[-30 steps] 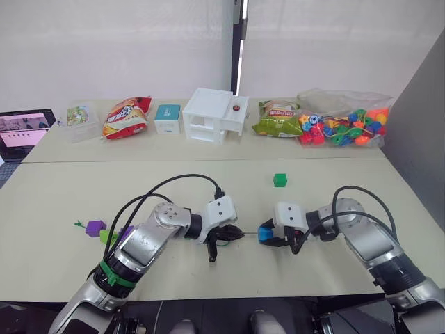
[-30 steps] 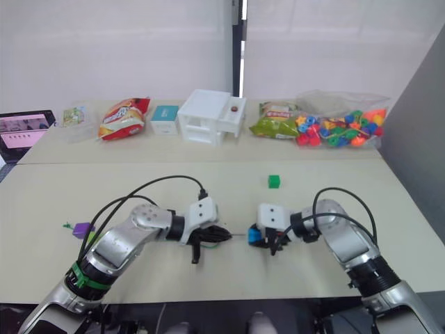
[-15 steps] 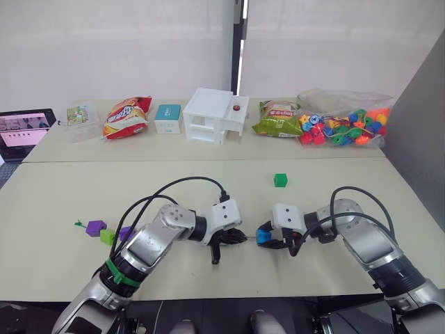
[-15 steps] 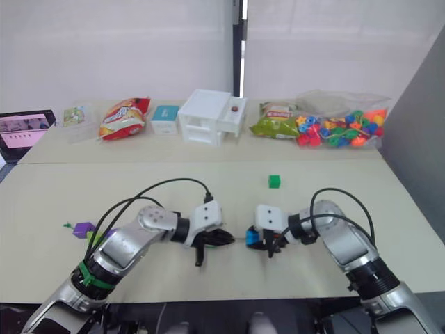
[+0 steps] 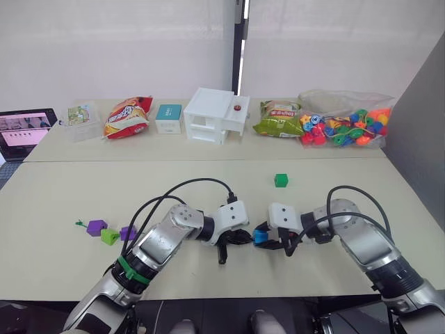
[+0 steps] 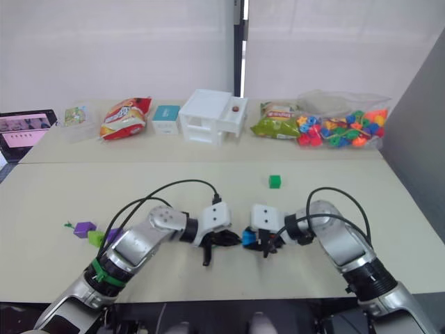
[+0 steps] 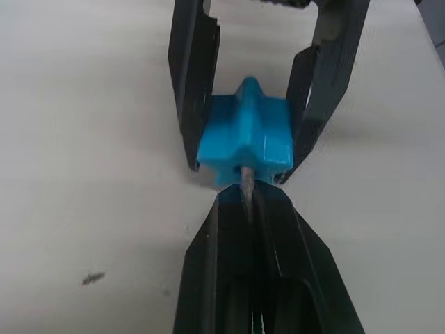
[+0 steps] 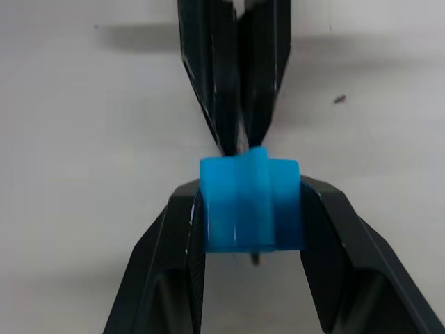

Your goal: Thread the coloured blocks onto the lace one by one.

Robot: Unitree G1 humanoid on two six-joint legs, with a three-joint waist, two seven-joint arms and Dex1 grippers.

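Note:
My right gripper (image 5: 264,237) is shut on a blue block (image 5: 259,236), held just above the table in front of me. My left gripper (image 7: 247,203) is shut on the lace's grey tip (image 7: 246,186), which touches the blue block (image 7: 245,142) at its hole. In the right wrist view the blue block (image 8: 250,205) sits between my fingers (image 8: 177,236), with the left gripper's fingers meeting it from the far side. A dark green block (image 5: 280,180) lies farther back. Two purple blocks (image 5: 96,227) (image 5: 127,232) and a lime wedge (image 5: 109,236) lie to the left, with the green lace (image 5: 81,224) running out beside them.
Along the back of the table stand a tablet (image 5: 24,130), snack bags (image 5: 126,116) (image 5: 277,119), a small teal box (image 5: 167,118), a white box (image 5: 214,115) and a clear bag of multicoloured beads (image 5: 344,126). A grey partition (image 5: 417,132) rises on the right.
My left gripper has moved right with the lace tip until it meets the blue block. The right gripper has shifted slightly left with the block.

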